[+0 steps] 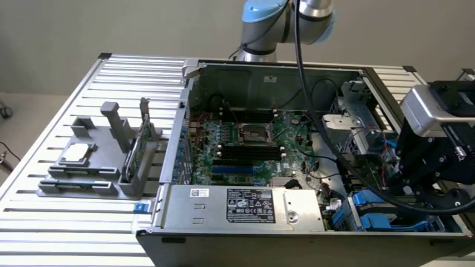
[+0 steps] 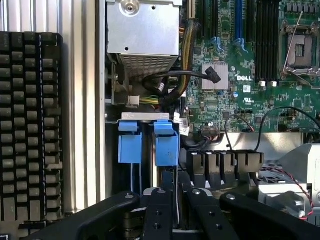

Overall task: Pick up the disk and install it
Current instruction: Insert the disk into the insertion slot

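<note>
1. Gripper [image 1: 438,197] [image 2: 177,192] of yours hangs over a corner of the open computer case [image 1: 267,78], at the exterior view's right, pointing down into the drive bay.
2. It is nearly closed, but you cannot tell from either view whether it is clamped on anything.
3. Your disk [image 2: 166,146] stands on edge in that bay, at the tool's tip. You see its two blue carrier tabs side by side under a strip of silver metal. You cannot tell whether the tool touches it.
4. Beyond the disk from the tool sits the silver power supply [image 2: 142,30], with black cables [image 2: 170,80] curling out beside it.
5. To one side of the tool lies the green motherboard [image 2: 250,75]. To the other side, outside the case wall, a black keyboard [image 2: 30,125] rests on the slotted table [image 2: 82,100].
6. Well away from the tool, across the case, a grey fixture [image 1: 89,172] on the table holds a small square chip [image 1: 78,153] and an upright circuit card [image 1: 141,144].
</note>
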`<state>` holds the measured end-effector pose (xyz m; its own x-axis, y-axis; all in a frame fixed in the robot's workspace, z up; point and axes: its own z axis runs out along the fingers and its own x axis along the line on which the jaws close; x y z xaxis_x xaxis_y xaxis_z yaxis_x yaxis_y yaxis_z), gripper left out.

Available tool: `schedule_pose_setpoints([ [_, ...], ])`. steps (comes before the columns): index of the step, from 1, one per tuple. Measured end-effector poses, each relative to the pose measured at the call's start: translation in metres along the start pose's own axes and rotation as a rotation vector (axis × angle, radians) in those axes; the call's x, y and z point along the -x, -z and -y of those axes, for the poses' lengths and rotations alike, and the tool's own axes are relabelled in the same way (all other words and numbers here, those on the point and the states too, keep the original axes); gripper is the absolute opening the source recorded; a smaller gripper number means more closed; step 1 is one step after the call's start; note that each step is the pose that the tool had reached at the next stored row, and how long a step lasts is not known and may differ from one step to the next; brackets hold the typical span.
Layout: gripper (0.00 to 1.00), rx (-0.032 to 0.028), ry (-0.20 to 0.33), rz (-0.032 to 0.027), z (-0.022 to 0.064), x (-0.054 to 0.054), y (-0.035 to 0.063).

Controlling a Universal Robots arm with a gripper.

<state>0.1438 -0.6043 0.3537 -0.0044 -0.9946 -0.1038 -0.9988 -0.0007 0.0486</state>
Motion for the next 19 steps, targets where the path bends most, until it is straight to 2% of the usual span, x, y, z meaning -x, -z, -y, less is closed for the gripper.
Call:
schedule_pose_setpoints([
  [12,0.20,0.0000,0.000,0.0003,0.0026,-0.002,-0.0218],
  [17,0.20,0.0000,0.000,-0.0017,0.0030,-0.003,-0.0282],
  [18,0.20,0.0008,0.000,-0.0012,0.0030,-0.003,-0.0285],
  [19,0.20,0.0046,0.000,-0.0008,0.0032,-0.002,-0.0283],
])
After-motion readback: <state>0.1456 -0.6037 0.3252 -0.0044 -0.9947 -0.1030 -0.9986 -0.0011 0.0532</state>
